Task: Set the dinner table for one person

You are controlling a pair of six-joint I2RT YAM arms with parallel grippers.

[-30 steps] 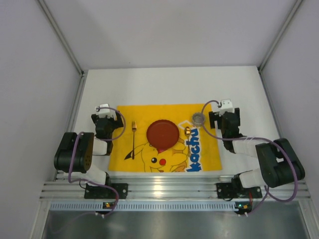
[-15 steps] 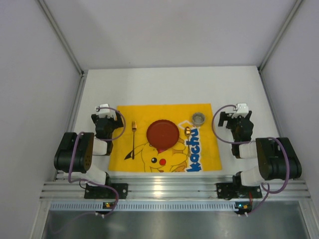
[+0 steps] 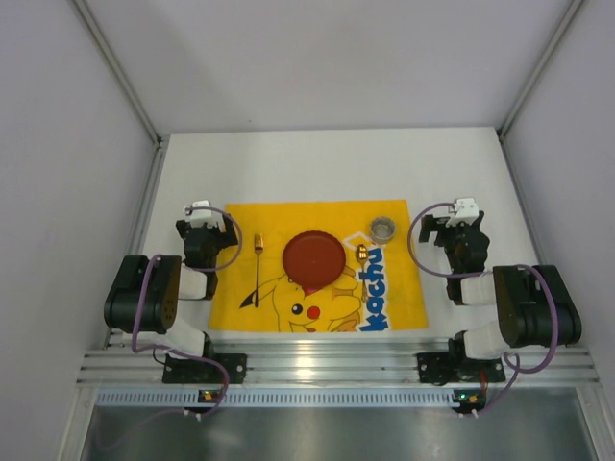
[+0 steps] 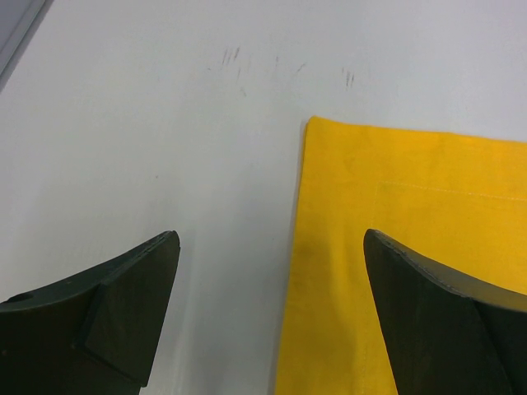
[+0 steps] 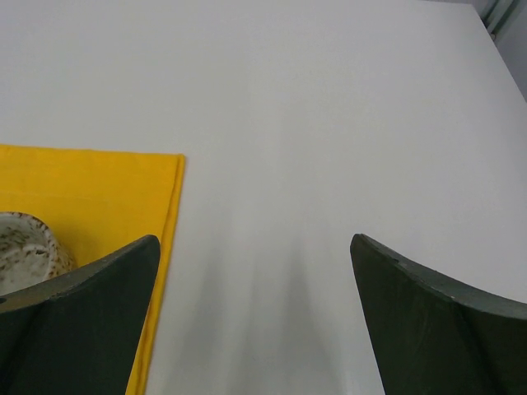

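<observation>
- Top external view: the dinner table [image 3: 327, 158] is a plain, matte white rectangle filling the floor of the white-walled cell. A ribbed aluminium rail [image 3: 327, 365] runs along its near edge by the arm bases.
- A yellow cartoon-printed mat [image 3: 288, 312] lies on its near middle. It carries a dark red plate [image 3: 313, 257], a fork [image 3: 258, 269] left of the plate, a small gold utensil [image 3: 361, 254] just right of it, and a speckled cup [image 3: 383, 229] near the mat's far right corner.
- Left wrist view: the left gripper [image 4: 270, 239] is spread wide and empty over the mat's far left corner. Faint grey scuffs [image 4: 239, 62] mark the white surface.
- Right wrist view: the right gripper [image 5: 254, 241] is also spread wide and empty, over bare white tabletop just beside the mat's right edge.
</observation>
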